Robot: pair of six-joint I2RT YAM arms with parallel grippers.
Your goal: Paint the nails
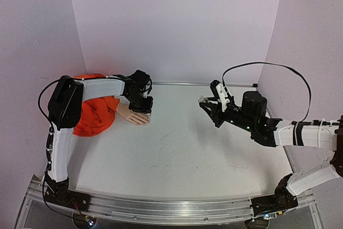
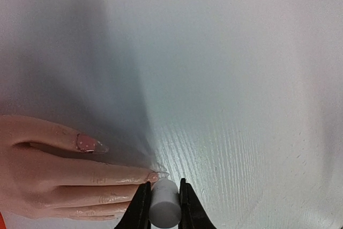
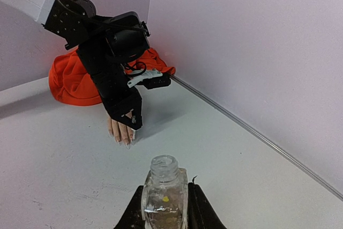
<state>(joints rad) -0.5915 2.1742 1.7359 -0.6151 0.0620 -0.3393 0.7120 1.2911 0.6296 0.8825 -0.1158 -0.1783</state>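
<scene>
A pale peach mannequin hand [image 1: 133, 116] with an orange cloth sleeve [image 1: 95, 112] lies flat at the left rear of the table. My left gripper [image 1: 142, 104] is shut on a white brush cap [image 2: 164, 203] and holds it at the tip of one finger's nail [image 2: 154, 176]. Another long nail [image 2: 87, 143] shows pink. The hand also shows in the right wrist view [image 3: 120, 131], partly under the left gripper. My right gripper [image 1: 210, 103] is shut on a small clear open bottle [image 3: 164, 192], held above the table at the right.
Pale walls close the table on the left, rear and right. A metal strip [image 1: 177, 83] runs along the rear edge. A black cable [image 1: 268, 68] loops above my right arm. A rail [image 1: 161, 207] holds the arm bases at the near edge.
</scene>
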